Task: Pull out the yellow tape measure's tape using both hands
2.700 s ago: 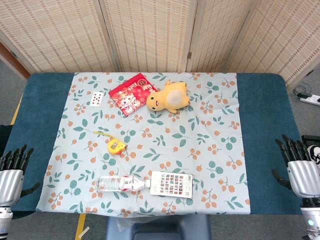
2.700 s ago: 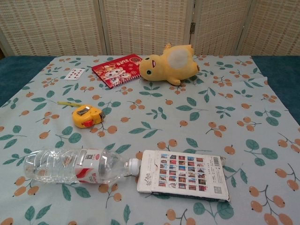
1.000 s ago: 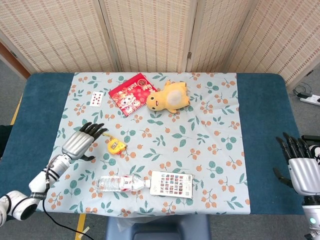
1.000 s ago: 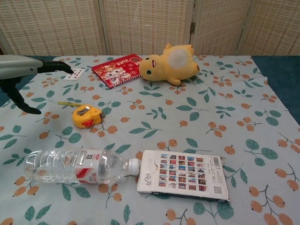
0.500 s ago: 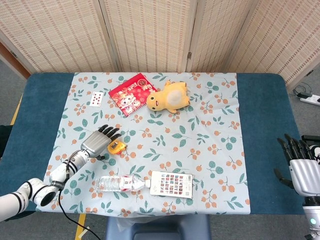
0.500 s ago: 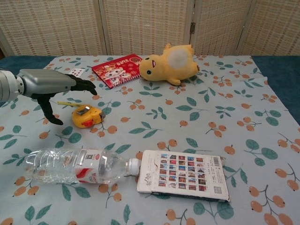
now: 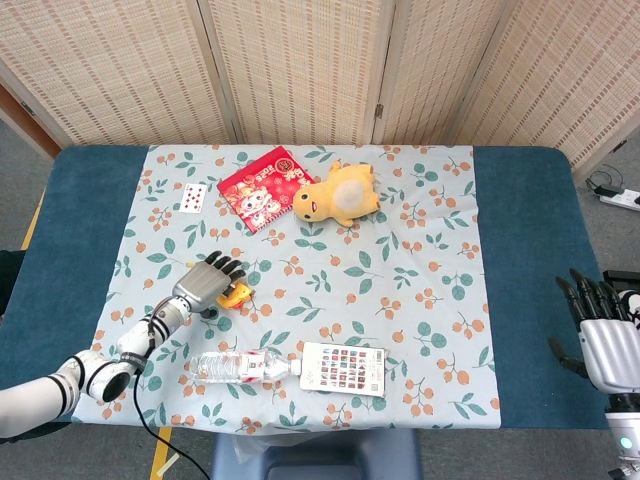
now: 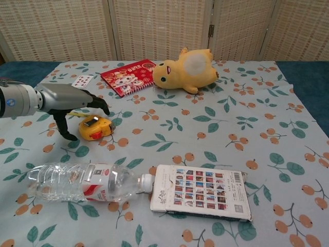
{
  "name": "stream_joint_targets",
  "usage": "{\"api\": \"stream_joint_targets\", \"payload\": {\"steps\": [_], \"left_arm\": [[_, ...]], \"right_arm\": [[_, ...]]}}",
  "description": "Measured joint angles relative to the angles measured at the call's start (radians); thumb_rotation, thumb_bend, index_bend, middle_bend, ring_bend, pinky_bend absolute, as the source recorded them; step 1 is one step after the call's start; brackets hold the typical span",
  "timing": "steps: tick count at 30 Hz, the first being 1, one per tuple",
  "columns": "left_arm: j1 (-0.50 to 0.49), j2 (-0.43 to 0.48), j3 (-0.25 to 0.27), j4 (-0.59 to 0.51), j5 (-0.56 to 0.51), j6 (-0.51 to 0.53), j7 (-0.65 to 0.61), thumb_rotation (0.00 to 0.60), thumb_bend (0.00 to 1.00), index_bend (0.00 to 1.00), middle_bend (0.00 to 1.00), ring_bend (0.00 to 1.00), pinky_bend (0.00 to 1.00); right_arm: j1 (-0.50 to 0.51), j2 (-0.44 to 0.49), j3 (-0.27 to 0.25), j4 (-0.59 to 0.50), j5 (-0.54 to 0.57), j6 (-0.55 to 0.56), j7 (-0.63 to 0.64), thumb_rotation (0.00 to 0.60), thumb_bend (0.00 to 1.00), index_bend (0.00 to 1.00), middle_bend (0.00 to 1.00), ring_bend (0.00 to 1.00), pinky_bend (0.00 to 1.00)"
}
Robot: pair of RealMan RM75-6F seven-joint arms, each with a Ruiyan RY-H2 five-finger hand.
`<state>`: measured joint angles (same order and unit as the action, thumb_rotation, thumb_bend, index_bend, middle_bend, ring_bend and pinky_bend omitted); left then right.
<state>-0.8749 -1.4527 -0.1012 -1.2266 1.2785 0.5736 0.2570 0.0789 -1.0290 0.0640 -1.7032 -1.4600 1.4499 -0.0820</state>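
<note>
The yellow tape measure (image 8: 96, 127) lies on the floral cloth at the left, its red button facing the front; it also shows in the head view (image 7: 238, 294). My left hand (image 8: 72, 103) hangs just above and to the left of it, fingers (image 8: 101, 104) spread over its back edge and thumb pointing down beside it, holding nothing. A short strip of tape behind the case is mostly hidden by that hand (image 7: 208, 282). My right hand (image 7: 605, 341) stays open off the table's right edge, far from the measure, and is absent from the chest view.
A clear water bottle (image 8: 82, 182) lies in front of the tape measure, its cap touching a flat card box (image 8: 200, 191). A yellow plush (image 8: 187, 69), a red booklet (image 8: 126, 76) and a playing card (image 8: 81, 81) sit at the back.
My left hand came in from the left table edge and moved right to hover over the tape measure, fingers curling down a little. The right hand barely moved.
</note>
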Motion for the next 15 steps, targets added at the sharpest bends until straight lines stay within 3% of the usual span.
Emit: {"api": "stream_joint_targets", "payload": {"steps": [15], "left_arm": [[0.001, 0.009, 0.025, -0.029, -0.114, 0.026, 0.060, 0.600, 0.29, 0.29, 0.24, 0.24, 0.00]], "right_arm": [[0.001, 0.000, 0.001, 0.010, -0.004, -0.001, 0.014, 0.600, 0.36, 0.00, 0.00, 0.00, 0.00]]}}
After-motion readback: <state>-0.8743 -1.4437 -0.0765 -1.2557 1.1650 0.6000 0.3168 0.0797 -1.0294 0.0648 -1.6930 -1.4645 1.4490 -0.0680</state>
